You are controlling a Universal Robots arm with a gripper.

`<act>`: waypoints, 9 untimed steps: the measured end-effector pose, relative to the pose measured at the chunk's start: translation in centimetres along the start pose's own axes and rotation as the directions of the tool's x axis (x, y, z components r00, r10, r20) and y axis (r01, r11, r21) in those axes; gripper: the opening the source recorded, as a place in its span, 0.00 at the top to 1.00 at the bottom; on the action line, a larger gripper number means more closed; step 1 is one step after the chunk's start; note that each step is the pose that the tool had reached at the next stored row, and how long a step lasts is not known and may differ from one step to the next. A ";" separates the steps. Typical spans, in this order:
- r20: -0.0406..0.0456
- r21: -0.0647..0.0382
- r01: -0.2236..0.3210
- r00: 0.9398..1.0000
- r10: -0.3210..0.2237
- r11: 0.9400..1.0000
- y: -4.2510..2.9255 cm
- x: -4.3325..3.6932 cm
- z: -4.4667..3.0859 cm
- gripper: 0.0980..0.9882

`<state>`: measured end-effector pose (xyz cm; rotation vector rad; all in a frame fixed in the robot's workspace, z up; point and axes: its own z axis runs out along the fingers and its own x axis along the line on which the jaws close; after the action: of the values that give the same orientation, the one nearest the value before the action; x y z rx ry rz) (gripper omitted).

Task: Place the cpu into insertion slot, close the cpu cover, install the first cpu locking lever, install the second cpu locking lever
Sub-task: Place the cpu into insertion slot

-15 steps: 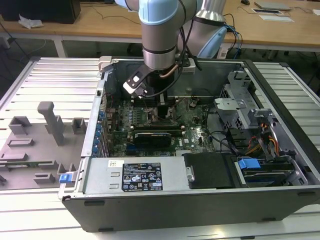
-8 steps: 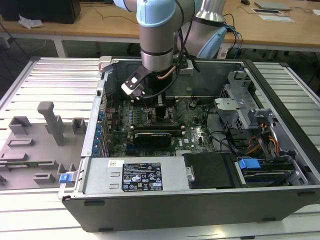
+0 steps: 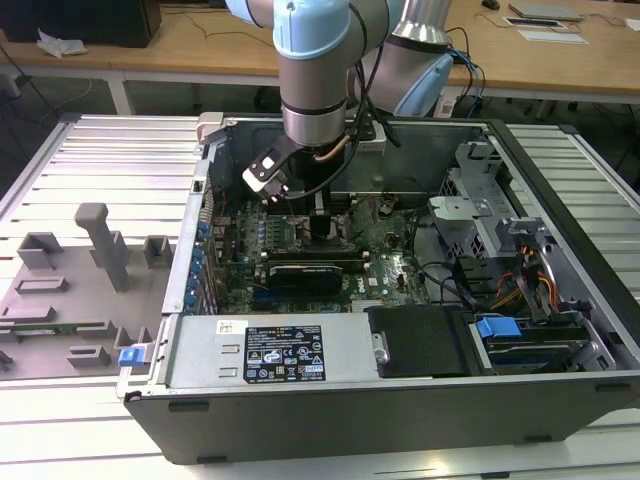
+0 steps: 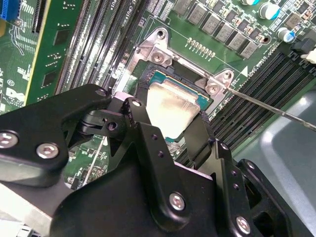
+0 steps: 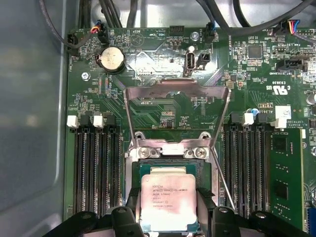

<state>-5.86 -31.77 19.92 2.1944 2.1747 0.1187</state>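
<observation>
Cpu [image 5: 168, 203], silver top up, lies inside the dark frame of the insertion slot [image 4: 183, 74]; cannot tell if it is fully seated. Gripper [image 5: 169, 213] is clamped on it: one black finger [image 5: 134, 212] is against one edge and the other against the opposite edge. The same grip shows in the second wrist view, gripper [image 4: 170, 117] straddling the chip. Jaws are only as wide as the chip.

Cpu cover [image 5: 177, 91] is swung open. It stands up from its hinge on the far side of the slot from the gripper, and green board shows through its cut-out centre. A thin locking lever [image 5: 223, 185] is unlatched, running out from a corner of the slot next to the memory slots [image 5: 247, 168]. More memory slots flank the other side. A coin cell [image 5: 111, 59] sits on the board beyond the raised cover.

In the exterior view, the arm [image 3: 315, 90] drops from the upper centre of the frame into the open computer case [image 3: 350, 420]. The gripper [image 3: 322, 228] is down on the motherboard [image 3: 390, 250] at mid-frame. The case also holds a black expansion card [image 3: 310, 272] just below the gripper in the frame, a silver labelled box [image 3: 270, 350] along the near wall, and drive bays at the exterior view's right. A grey fixture tray [image 3: 60, 300] lies outside the case at the exterior view's left.
</observation>
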 end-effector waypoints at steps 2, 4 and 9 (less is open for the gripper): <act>0.002 0.000 -0.018 1.000 0.018 1.000 -0.01 -0.01 0.01 0.50; 0.002 0.000 -0.019 1.000 0.019 1.000 -0.01 -0.01 0.02 0.50; 0.002 0.000 -0.019 1.000 0.019 1.000 -0.01 -0.01 0.05 0.50</act>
<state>-5.86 -31.79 19.88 2.2146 2.1529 0.1176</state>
